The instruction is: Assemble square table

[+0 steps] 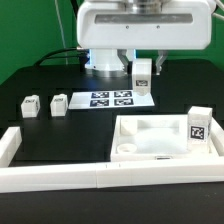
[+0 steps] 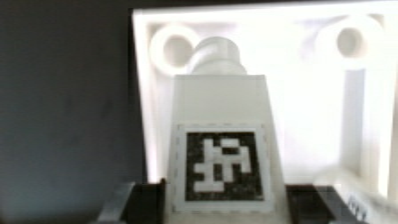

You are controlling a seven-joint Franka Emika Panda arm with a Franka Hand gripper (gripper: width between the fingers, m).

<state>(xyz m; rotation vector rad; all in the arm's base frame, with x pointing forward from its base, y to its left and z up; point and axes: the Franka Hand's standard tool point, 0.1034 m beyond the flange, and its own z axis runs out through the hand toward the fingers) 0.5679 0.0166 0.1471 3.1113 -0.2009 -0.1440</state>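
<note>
My gripper [image 1: 143, 66] hangs above the table behind the tabletop, shut on a white tagged leg [image 1: 143, 74]. In the wrist view that leg [image 2: 221, 130] stands between the two dark fingers [image 2: 139, 202], and its screw tip points toward the tabletop. The white square tabletop [image 1: 134, 128] lies at the exterior view's lower right, and two of its round corner sockets [image 2: 173, 45] show in the wrist view. Another leg [image 1: 198, 124] stands at its right rim. Two more legs [image 1: 30, 104] [image 1: 58, 103] lie on the dark table at the exterior view's left.
The marker board [image 1: 112, 99] lies flat in front of the robot base [image 1: 105, 60]. Long white bars [image 1: 100, 176] form a wall along the front and bend back on the left [image 1: 10, 146].
</note>
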